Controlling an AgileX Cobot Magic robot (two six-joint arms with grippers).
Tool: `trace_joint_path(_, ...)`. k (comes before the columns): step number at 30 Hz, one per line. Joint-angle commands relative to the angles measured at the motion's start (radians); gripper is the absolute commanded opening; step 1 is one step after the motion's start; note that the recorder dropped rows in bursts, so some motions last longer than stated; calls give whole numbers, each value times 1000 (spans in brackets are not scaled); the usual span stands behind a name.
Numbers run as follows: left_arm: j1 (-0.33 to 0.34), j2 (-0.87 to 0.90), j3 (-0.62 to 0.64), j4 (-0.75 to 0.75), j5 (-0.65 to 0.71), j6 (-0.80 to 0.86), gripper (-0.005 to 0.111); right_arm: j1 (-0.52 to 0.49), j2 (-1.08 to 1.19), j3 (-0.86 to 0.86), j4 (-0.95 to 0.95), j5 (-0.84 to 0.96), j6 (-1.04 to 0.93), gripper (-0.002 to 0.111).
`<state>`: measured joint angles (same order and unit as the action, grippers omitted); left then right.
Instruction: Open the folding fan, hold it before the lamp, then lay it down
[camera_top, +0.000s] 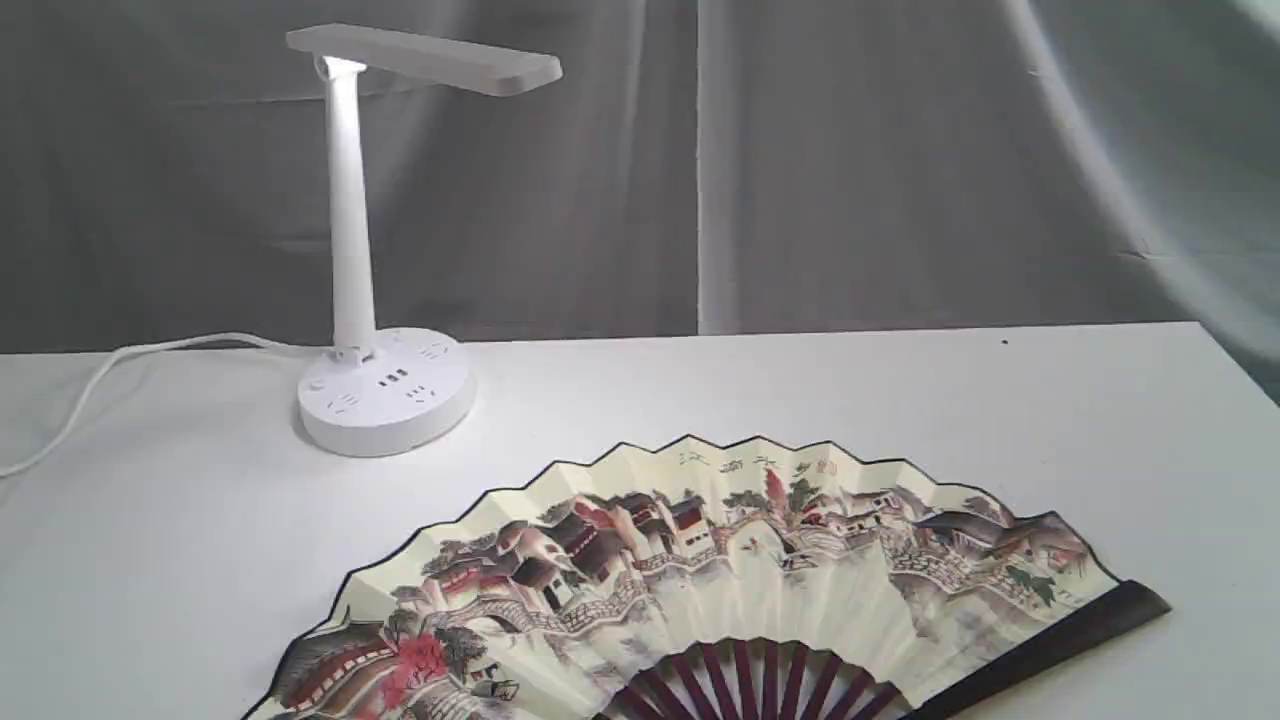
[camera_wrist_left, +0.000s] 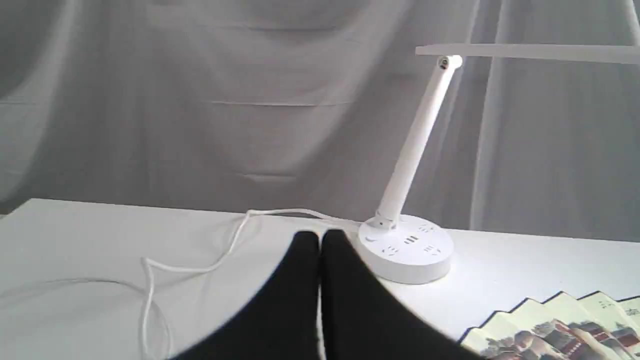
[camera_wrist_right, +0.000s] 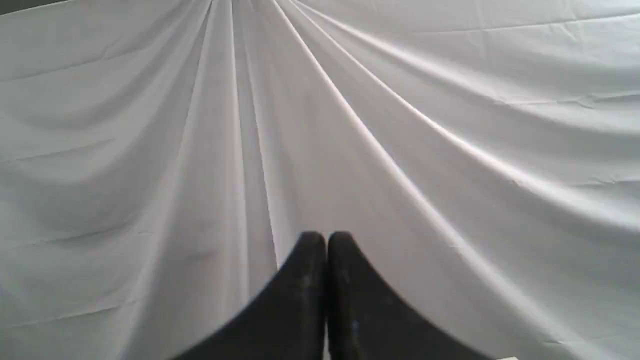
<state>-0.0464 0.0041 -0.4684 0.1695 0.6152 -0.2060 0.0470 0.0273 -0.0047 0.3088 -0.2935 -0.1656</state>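
At the left wrist, the left gripper (camera_wrist_left: 320, 239) has its two black fingers (camera_wrist_left: 295, 300) pressed together with nothing between them. It hangs over the white desk (camera_wrist_left: 75, 240), clear of every item. At the right wrist, the right gripper (camera_wrist_right: 326, 239) is likewise closed and empty, and faces only the draped grey backdrop cloth (camera_wrist_right: 200, 125). Neither gripper appears in the exterior view.

Nearest the left gripper's tips is the lamp (camera_wrist_left: 415, 145), whose round base sits just beyond them on the desk. Whether tips and base are truly close cannot be told from this angle. The lamp's white cord (camera_wrist_left: 150, 280) loops across the desk surface beside the gripper.

In the exterior view the lamp (camera_top: 352, 230) stands upright near the far edge of the desk (camera_top: 900, 400), toward its far left corner. Its base shows sockets, its flat head reaches out level, and the top of the column is brightly lit under the head. The cord (camera_top: 100, 375) runs from the base toward the desk's left edge.

The folding fan (camera_top: 700, 580) lies fully spread and flat on the desk's front part, painted side up, well apart from the lamp. Its dark right guard points toward the desk's right edge. Its ribs and pivot are cut off by the frame. One corner of the folding fan (camera_wrist_left: 565, 325) also shows in the left wrist view.
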Motion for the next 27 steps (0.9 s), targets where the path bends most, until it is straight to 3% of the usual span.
trace_joint_path(1, -5, -4, 39, -46, -97, -4, 0, -1, 3, 5, 18, 34, -13, 0)
trace_joint_path(14, -5, -4, 286, -56, -404, -4, 0, -1, 3, 5, 15, 36, -13, 0)
trace_joint_path(18, -5, -4, 386, -56, -433, -2, 0, -1, 3, 5, 13, 19, -65, 0)
trace_joint_path(23, -5, -4, 463, -56, -436, 1, 0, -1, 3, 5, 13, 163, -294, 0)
trace_joint_path(27, -5, -4, 468, -56, -434, 1, 0, -1, 3, 5, 13, 339, -366, 0)
